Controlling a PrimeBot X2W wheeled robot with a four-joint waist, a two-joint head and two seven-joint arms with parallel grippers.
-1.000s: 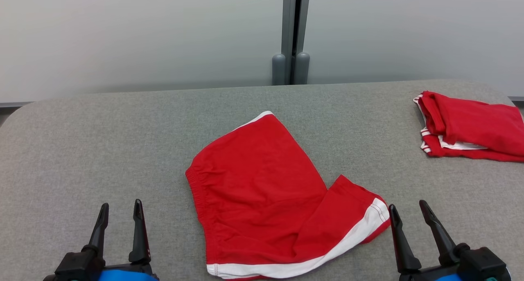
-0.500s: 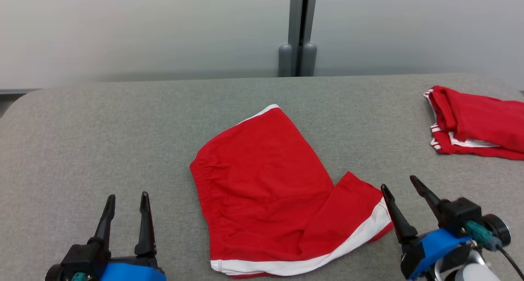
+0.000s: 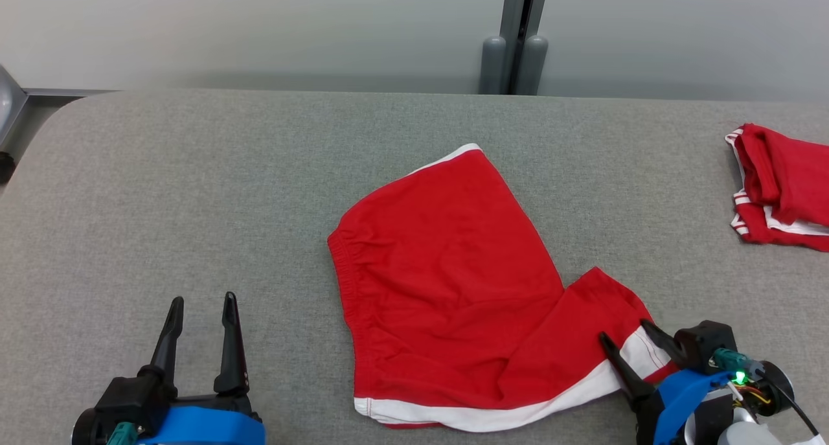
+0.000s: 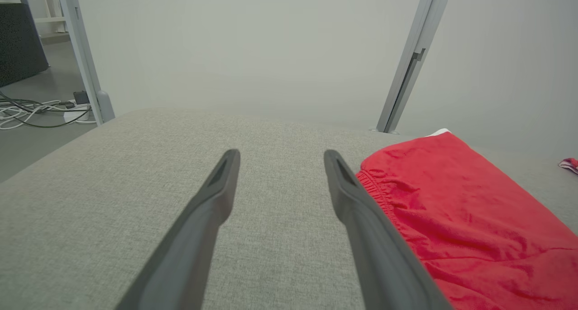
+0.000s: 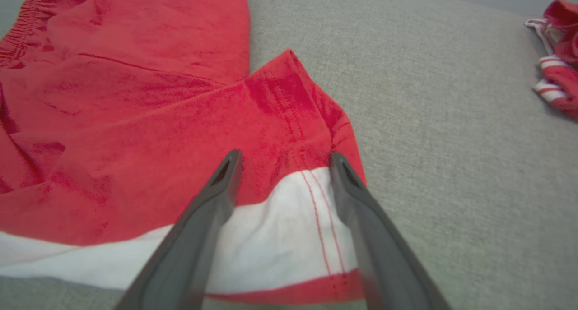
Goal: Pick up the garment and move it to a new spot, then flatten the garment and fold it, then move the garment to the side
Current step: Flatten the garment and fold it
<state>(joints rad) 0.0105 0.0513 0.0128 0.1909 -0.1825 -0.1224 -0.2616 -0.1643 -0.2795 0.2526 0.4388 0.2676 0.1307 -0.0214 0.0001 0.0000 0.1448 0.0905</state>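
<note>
The red shorts (image 3: pixel 447 283) lie spread on the grey table (image 3: pixel 194 192), in the middle of the head view and running down toward its lower right. Their gathered waistband (image 3: pixel 343 270) faces the left of the frame. One leg points up toward the grey post (image 3: pixel 518 37) at the top edge, and the other folds out to the lower right, ending in a white band (image 5: pixel 280 238). The right gripper (image 3: pixel 625 330) sits in the lower right corner, jaws apart and holding nothing. Its two dark fingers stand over that leg's outer corner, and in the right wrist view they straddle the white band and its red stitching. Whether the tips touch the cloth I cannot tell. The left gripper (image 3: pixel 202 298) is at the lower left, also wide open and empty, over bare table and well apart from the shorts. In the left wrist view the waistband shows just right of its right finger. A second pile (image 3: pixel 777 179) of red and white cloth sits at the right edge, well clear of the shorts.
</note>
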